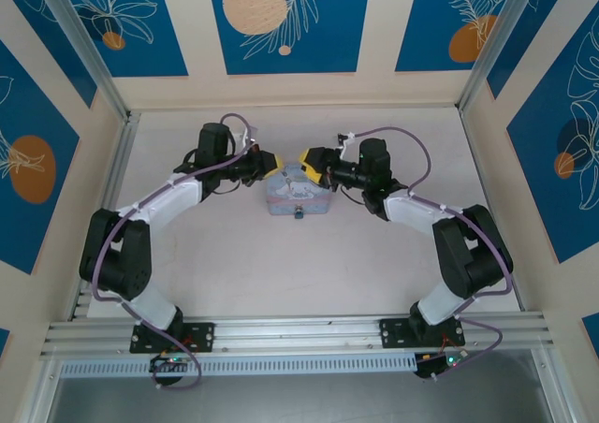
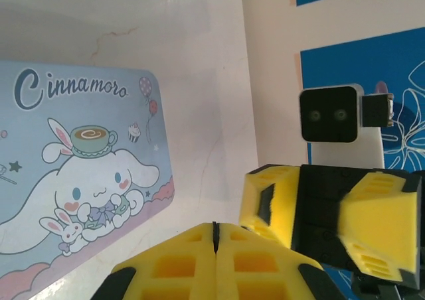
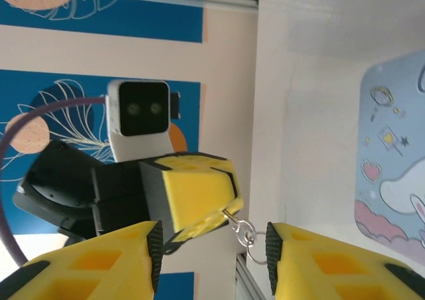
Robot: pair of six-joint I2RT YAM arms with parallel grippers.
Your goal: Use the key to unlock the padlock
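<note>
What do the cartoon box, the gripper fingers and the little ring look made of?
Box: smooth printed lid with a rounded corner, probably tin, possibly plastic. Fingers: matte yellow plastic, by the moulded square pockets and black edging. Ring: thin silvery metal wire, catching light.

Two white-and-black jointed arms, the left arm (image 1: 154, 208) and the right arm (image 1: 426, 212), rise from their bases with elbows flung outward, then fold inward until the wrists face each other. The left yellow-fingered end effector (image 1: 272, 167) is pinched tight on a tiny thin metal key (image 3: 232, 217). The right yellow-fingered end effector (image 1: 310, 162), nearly tip to tip with it, has its jaws parted.
</note>
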